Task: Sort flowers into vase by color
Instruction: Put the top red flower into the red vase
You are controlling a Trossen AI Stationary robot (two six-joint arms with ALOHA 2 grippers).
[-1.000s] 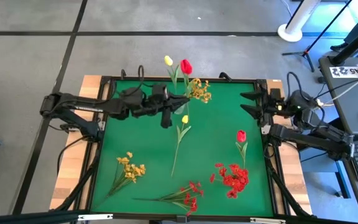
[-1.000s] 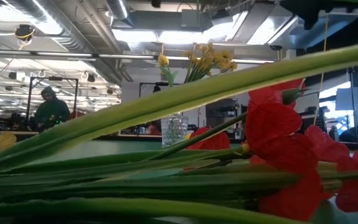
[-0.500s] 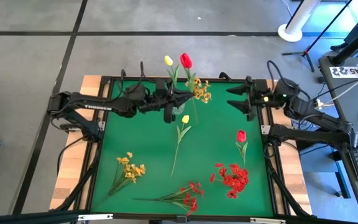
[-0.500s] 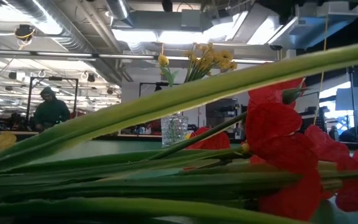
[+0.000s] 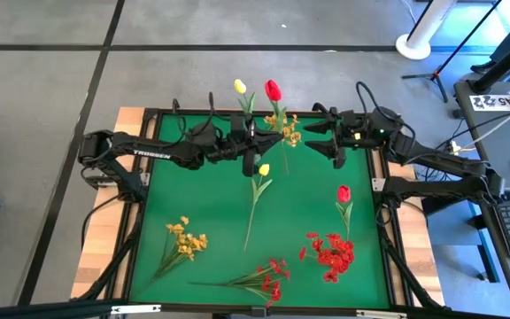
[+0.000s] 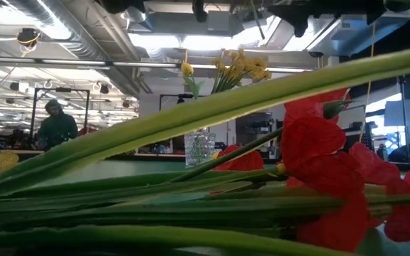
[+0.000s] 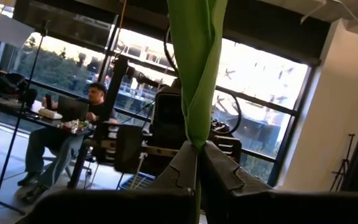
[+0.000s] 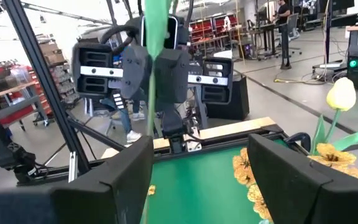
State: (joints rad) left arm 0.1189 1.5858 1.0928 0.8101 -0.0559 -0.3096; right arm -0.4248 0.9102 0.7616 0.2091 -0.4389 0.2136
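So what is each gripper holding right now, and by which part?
The left gripper is shut on the red tulip's thin green stem, with the bloom up. The right gripper is open beside it, holding nothing.

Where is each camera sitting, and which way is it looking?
High view: above the table, looking straight down; both arms show, the left gripper shut on the red tulip stem, the right gripper open beside it.
Low view: at tabletop height, looking across lying stems to the vase.
Left wrist view: on the left arm, looking past its fingers pinching the stem.
Right wrist view: on the right arm, looking between its fingers at the left gripper.
Shared: both wrist views see that stem.
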